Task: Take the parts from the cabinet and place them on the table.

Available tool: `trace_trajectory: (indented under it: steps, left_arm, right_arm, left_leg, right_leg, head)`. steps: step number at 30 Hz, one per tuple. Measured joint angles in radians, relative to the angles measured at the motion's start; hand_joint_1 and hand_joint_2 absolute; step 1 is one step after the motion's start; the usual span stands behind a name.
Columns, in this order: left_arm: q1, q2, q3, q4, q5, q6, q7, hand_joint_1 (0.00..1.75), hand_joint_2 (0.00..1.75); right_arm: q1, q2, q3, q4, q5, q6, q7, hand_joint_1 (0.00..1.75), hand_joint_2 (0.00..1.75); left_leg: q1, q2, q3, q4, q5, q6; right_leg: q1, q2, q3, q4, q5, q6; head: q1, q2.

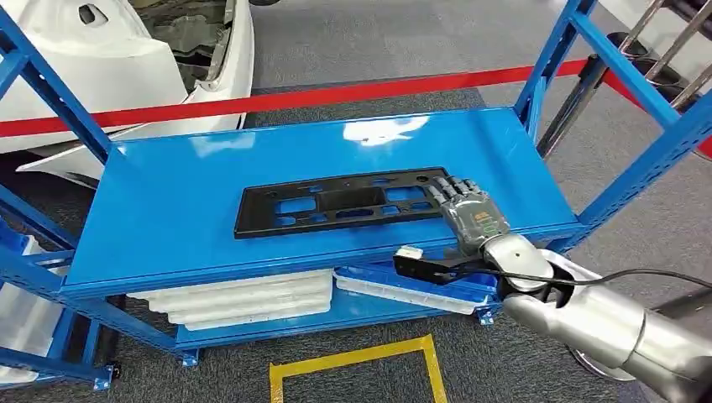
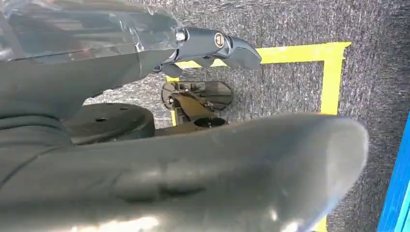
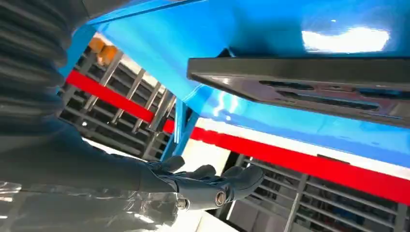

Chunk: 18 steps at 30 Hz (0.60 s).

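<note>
On the blue shelf [image 1: 210, 185], upper level, black flat part [image 1: 336, 203] lies lengthwise near front edge. White trays [image 1: 252, 298] stacked on level below; red barrier tape [image 1: 319, 96] behind rack. Right hand [image 1: 467, 210] hovers at part's right end, fingers open, not touching it. Left hand [image 2: 193, 164] hangs over carpet by yellow floor tape [image 2: 333, 72], fingers' state unclear.

Left hand [image 2: 203, 159] above yellow tape [image 2: 332, 72]

Just one black part [image 1: 340, 201] on the top shelf [image 1: 210, 168], mid-frame. Two stacks of white trays [image 1: 252, 298] underneath, lower center. One yellow tape square [image 1: 357, 365] at bottom.
</note>
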Motion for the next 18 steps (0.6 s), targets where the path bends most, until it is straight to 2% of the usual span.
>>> trace_trajectory:
  steps: [6, 18]
  left_arm:
    - [-0.006, 0.000, 0.000, 0.000, -0.007, 0.000, 0.006, 0.00, 0.00]
    - [-0.006, 0.000, -0.005, 0.000, -0.009, 0.000, 0.021, 0.00, 0.00]
  right_arm:
    - [0.008, 0.031, -0.003, 0.064, -0.076, -0.057, -0.074, 0.00, 1.75]
    - [0.003, 0.073, -0.011, 0.156, -0.148, -0.082, -0.112, 0.00, 1.75]
  left_leg:
    - [0.000, 0.000, 0.000, 0.000, 0.000, 0.000]
    - [0.000, 0.000, 0.000, 0.000, 0.000, 0.000]
  right_leg:
    - [0.000, 0.000, 0.000, 0.000, 0.000, 0.000]
    - [0.000, 0.000, 0.000, 0.000, 0.000, 0.000]
  head:
    - [0.000, 0.000]
    - [0.000, 0.000]
